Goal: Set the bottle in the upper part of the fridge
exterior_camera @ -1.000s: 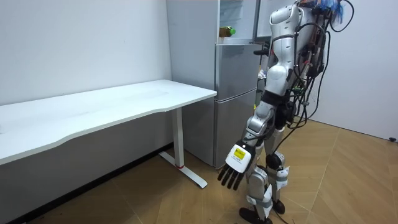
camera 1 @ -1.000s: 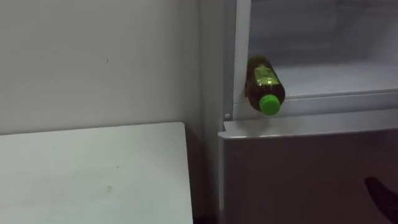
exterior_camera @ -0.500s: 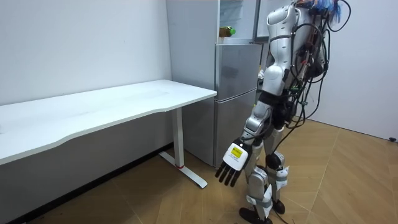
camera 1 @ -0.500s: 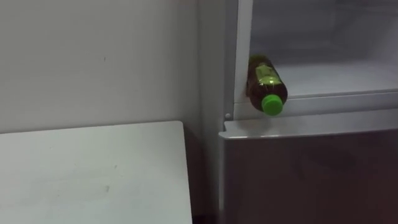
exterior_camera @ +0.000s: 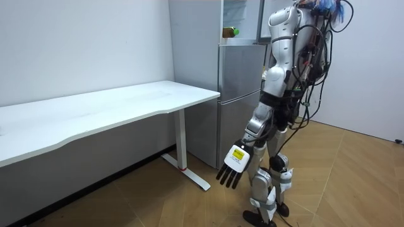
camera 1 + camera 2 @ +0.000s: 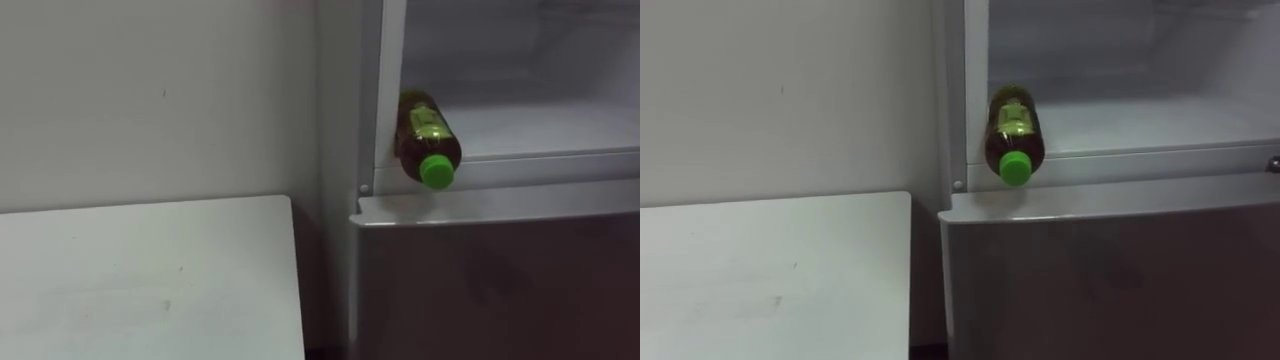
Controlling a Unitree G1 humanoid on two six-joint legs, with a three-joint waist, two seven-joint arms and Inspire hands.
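The bottle (image 6: 428,140) is brown with a green cap and a yellow-green label. It lies on its side at the left front corner of the upper fridge shelf (image 6: 545,125), and its cap pokes out over the sill. In the room view the bottle (image 5: 229,31) shows at the top of the grey fridge (image 5: 238,94). I stand close in front of that fridge. My left hand (image 5: 232,169) hangs low beside my leg, open, with straight fingers pointing at the floor and nothing in it.
Below the shelf, the lower fridge door (image 6: 500,270) is closed. A white table (image 6: 150,275) stands just left of the fridge against the pale wall, with a narrow gap between them. Wooden floor (image 5: 353,183) lies behind me.
A dark shape at the lower right of the left eye view one second ago has dropped out of sight. My left hand has swung slightly toward the room view's left. The bottle has not moved.
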